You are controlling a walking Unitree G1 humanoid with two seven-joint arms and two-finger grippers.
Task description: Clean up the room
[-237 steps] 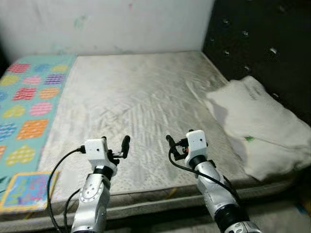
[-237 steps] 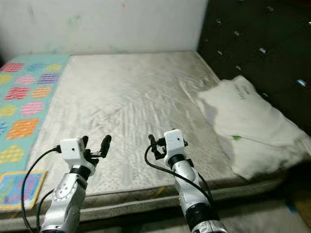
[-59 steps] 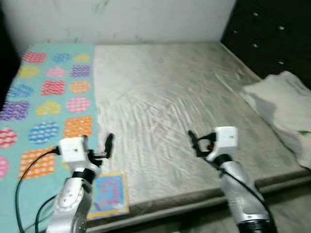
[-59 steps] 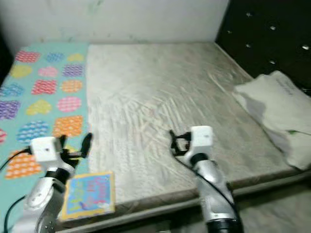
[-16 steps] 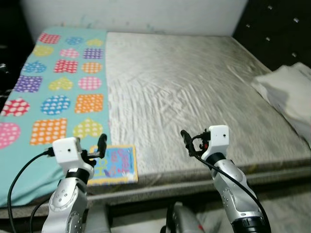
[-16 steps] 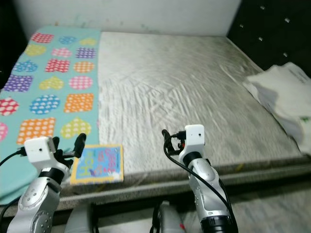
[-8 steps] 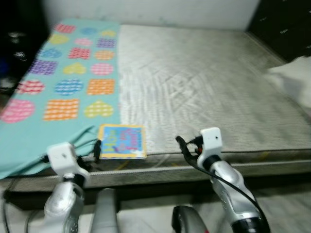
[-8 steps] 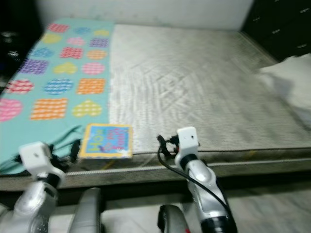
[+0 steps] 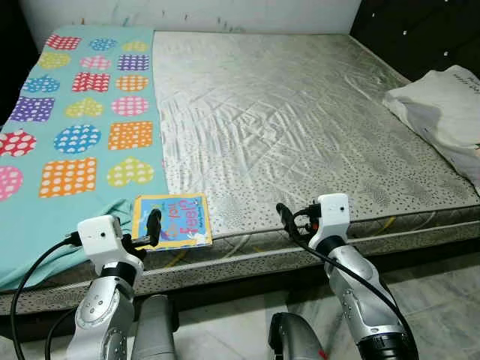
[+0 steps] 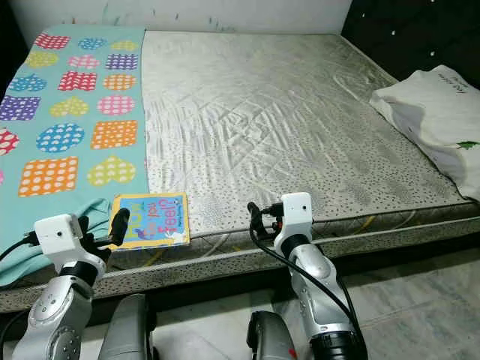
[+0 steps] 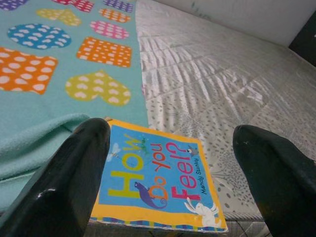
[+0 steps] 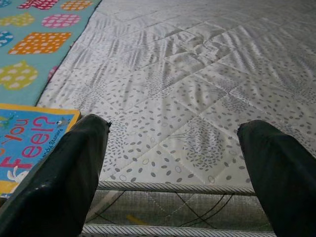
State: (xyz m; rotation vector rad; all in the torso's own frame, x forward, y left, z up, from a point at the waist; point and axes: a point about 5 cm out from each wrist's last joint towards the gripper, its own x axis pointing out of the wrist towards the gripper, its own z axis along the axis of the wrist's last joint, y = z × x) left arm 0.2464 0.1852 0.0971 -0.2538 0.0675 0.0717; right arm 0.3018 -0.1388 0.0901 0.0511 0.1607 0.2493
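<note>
Left gripper (image 9: 148, 227), fingers spread wide & holding nothing, poised at near edge of bed, aimed at children's picture book (image 9: 172, 220) titled "How Do You Feel?" lying flat just ahead, at mattress (image 9: 300, 135) edge. Right gripper (image 9: 289, 222), likewise spread & empty, raised at the mattress edge w/ bare quilted surface ahead, book off to its left. Book half-resting on corner of teal blanket (image 9: 67, 142) w/ coloured hearts & squares, which covers left strip of bed. White pillow (image 9: 442, 112) slumped at right side near dark tufted headboard (image 9: 420, 34). Tidy-up judged at early stage: book not yet picked up, pillow askew, blanket edge rumpled near book. Likely next: close on book w/ left gripper.
</note>
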